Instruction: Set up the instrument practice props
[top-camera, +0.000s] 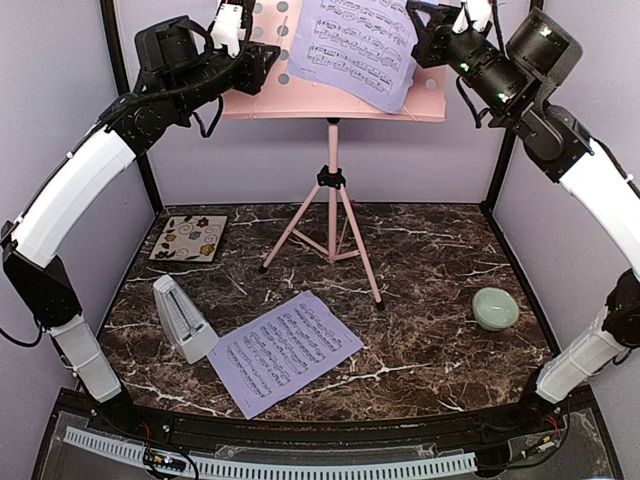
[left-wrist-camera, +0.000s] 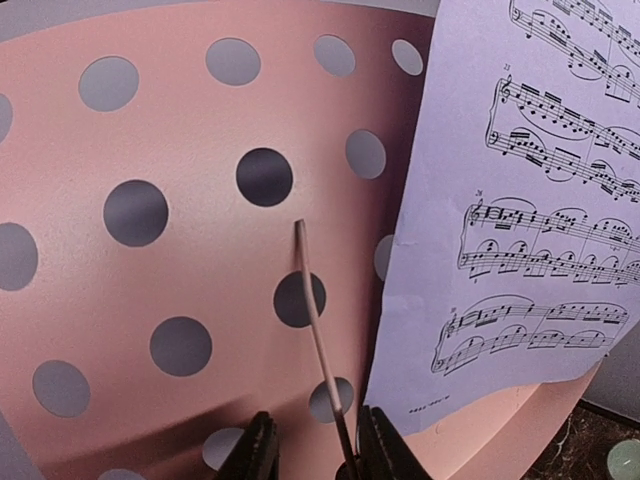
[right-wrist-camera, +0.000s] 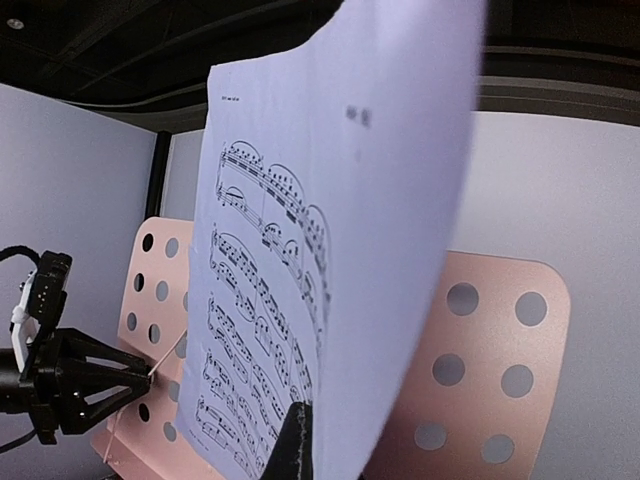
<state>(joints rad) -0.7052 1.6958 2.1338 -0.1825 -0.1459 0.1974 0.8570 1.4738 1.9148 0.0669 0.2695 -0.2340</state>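
The pink perforated music stand (top-camera: 331, 180) stands at the back centre on its tripod. My right gripper (top-camera: 428, 42) is shut on the edge of one lavender sheet-music page (top-camera: 357, 45) and holds it upright against the stand's desk (right-wrist-camera: 500, 370). One dark finger (right-wrist-camera: 298, 445) shows in front of this page (right-wrist-camera: 300, 250). My left gripper (top-camera: 258, 58) is at the desk's left side, closing on the stand's thin pink rod (left-wrist-camera: 318, 320), which lies against its right finger (left-wrist-camera: 388, 448). The second page (top-camera: 285, 350) lies flat on the table. The white-grey metronome (top-camera: 183, 318) stands to its left.
A floral tile (top-camera: 189, 238) lies at the back left of the dark marble table (top-camera: 430, 250). A pale green bowl (top-camera: 496, 308) sits at the right. Purple walls close in the back and both sides. The tripod legs spread across the table's back centre.
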